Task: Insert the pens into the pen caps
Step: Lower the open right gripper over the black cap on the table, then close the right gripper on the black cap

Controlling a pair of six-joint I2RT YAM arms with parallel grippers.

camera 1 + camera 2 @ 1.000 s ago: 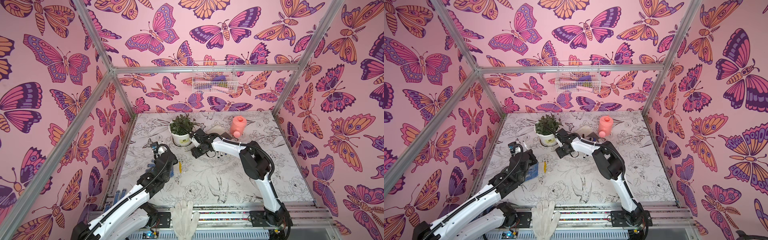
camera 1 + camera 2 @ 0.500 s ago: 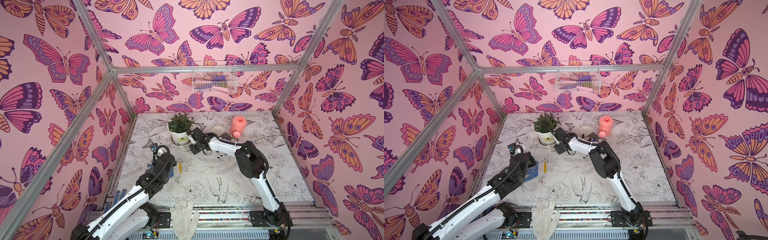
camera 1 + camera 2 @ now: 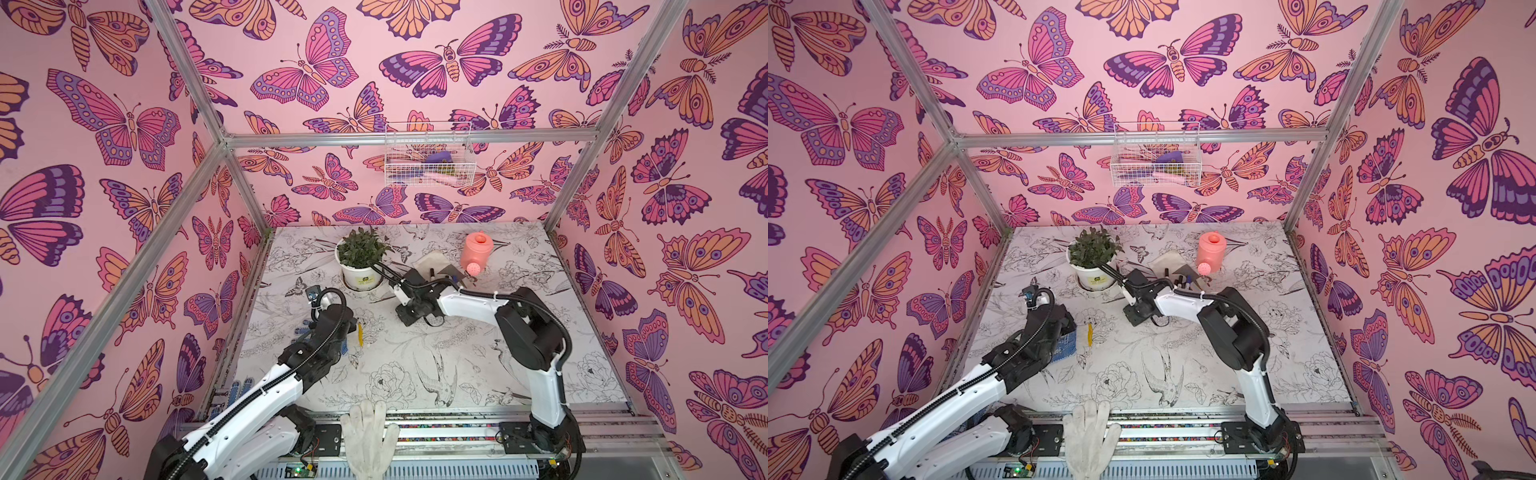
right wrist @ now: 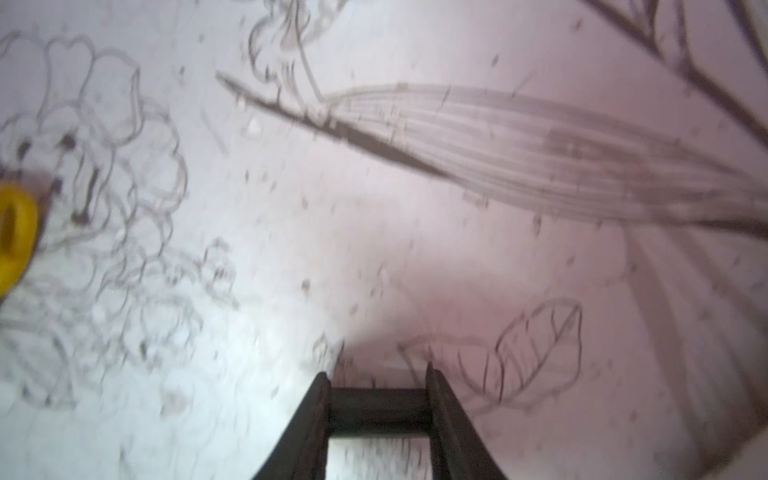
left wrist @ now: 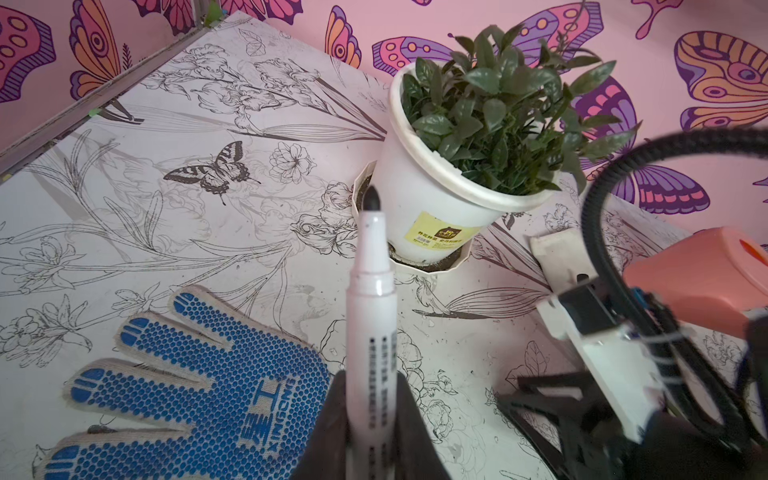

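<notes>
- A pen [image 5: 371, 332] with a white barrel, small dark print and a dark rounded tip is uncapped. Its rear half is clamped in the left gripper [image 5: 370, 399], and it is held clear of the table [image 5: 208, 249].
- A black cap [image 4: 378, 405], short and cylindrical, lies crosswise in the right gripper [image 4: 376, 374], touching both fingers. The view is blurred, so it is only probably a cap.
- The other pens [image 3: 1179, 280] cluster near the back of the table with dark ends showing, one bluish. They are too small to count.
</notes>
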